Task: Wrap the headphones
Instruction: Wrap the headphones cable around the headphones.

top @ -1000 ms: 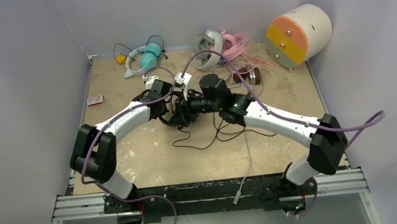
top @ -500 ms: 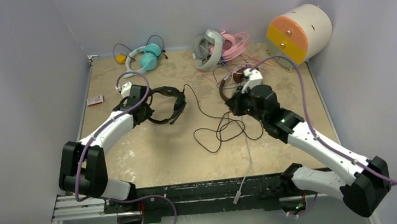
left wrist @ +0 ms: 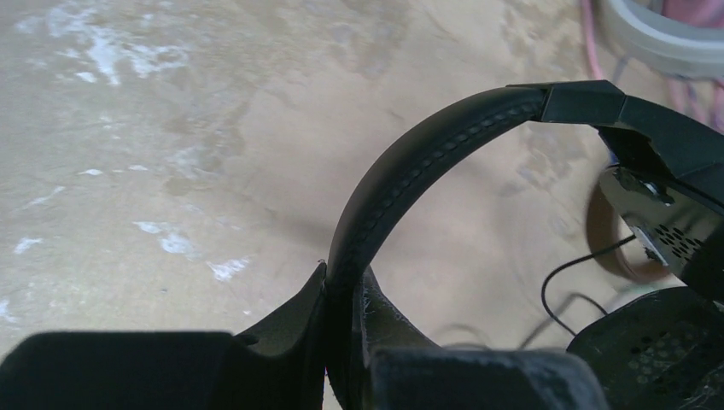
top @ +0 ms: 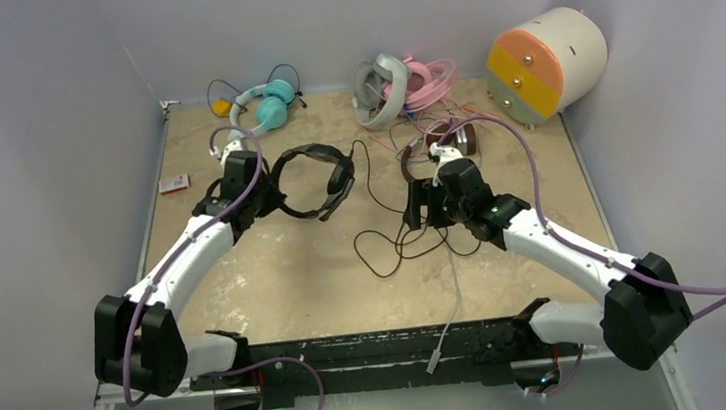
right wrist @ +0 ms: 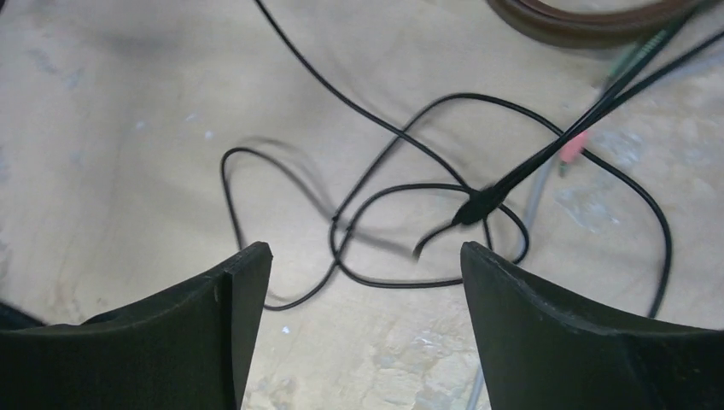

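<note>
Left end effector (left wrist: 341, 295) clamps the black headphones (left wrist: 401, 179) by the headband; right end effector (right wrist: 365, 256) gapes wide above loose cable (right wrist: 476, 203).

Bare table (top: 286, 283) lies open between the left arm (top: 193, 251) and the tangle of black cable (top: 403, 241), which sprawls just under the spread fingers of the right gripper (right wrist: 363, 256). Along the far edge the teal pair (top: 267, 106), grey-white pair (top: 380, 93), pink pair (top: 432, 80) and cream cylinder (top: 546, 59) crowd the way; the black headphones (top: 314, 179) block the middle-left.
</note>
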You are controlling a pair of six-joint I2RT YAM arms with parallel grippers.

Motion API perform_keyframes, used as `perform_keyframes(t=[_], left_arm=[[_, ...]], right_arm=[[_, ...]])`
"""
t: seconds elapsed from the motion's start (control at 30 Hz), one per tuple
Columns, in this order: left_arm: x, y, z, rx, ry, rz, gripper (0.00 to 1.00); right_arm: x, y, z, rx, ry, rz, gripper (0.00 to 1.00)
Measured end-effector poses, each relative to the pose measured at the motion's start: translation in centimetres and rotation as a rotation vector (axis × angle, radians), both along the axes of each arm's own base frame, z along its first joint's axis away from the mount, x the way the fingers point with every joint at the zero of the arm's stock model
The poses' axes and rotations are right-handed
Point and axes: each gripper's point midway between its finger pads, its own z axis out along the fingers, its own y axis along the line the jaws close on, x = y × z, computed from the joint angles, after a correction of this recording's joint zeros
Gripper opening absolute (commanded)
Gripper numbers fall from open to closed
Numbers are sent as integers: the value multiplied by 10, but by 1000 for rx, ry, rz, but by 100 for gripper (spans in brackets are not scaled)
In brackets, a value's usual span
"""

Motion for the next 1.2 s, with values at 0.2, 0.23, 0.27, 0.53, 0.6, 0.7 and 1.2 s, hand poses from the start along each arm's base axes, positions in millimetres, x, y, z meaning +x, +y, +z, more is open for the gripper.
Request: perform_keyframes(t=[0.2, 0.23, 0.27, 0.53, 0.6, 0.7, 1.2], left_arm=[[-13, -33, 28, -122, -22, -176, 0], [-15, -37, 31, -133, -19, -206, 0], [-20, -48, 44, -159, -13, -278, 0], [-35, -50, 74, -151, -21, -356, 0], [-40, -50, 90, -153, -50, -371, 0], [-48, -49, 116, -158, -95, -390, 0], [-98, -59, 243, -254, -339, -538, 0]], right_arm=[[0, 23, 34, 92, -118, 155, 94], [0, 26, 42, 110, -146, 175, 98], [3, 32, 62, 142, -223, 214, 99], [6, 44, 75, 181, -345, 302, 99], [2, 45, 69, 197, -366, 319, 98], [0, 47, 64, 214, -382, 340, 98], [7, 95, 74, 345, -504, 572, 75]])
